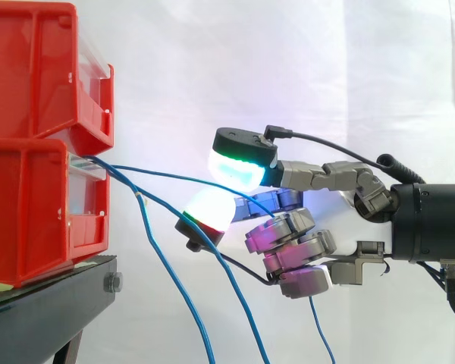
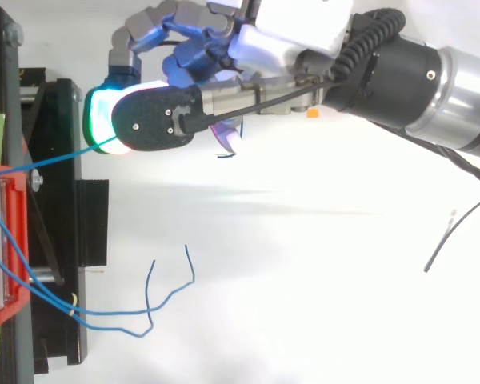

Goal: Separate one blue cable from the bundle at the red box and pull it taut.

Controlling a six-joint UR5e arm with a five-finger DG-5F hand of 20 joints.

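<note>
White curtain (image 1: 288,68) behind everything, w/ a pale floor (image 2: 304,264) under the work in the top view. Nearest the top cam is the hand (image 2: 280,36), coming in from the upper right. Its fingers are curled in and its glowing pads (image 1: 239,168) are closed together on one blue cable (image 1: 167,176), so it's grasping that cable. Side view gives the grip better: the upper pad glows white/green, the lower one (image 1: 208,206) white/red, and the cable passes between them into the hand (image 1: 296,227). A blue strand (image 1: 318,326) hangs down below the curled fingers; can't tell if it's the same cable's tail. From above, the held cable (image 2: 44,159) runs nearly straight from the red bin front to the green-lit pad, w/ little slack. The loose blue cables (image 1: 235,296) leave the same bin front and drop away to the frame's bottom edge, apart from the held one. Top view adds their far parts (image 2: 112,312): they bend round below the stand and end in free tips, clear of the hand. Further back at the left, side view has two red bins stacked, upper bin (image 1: 38,68) on lower bin (image 1: 30,212), w/ the cables coming out at the lower bin's front lip. Both sit on the black stand (image 1: 53,296). From above, one red bin edge (image 2: 4,240) sits on the stand's frame (image 2: 64,120).
</note>
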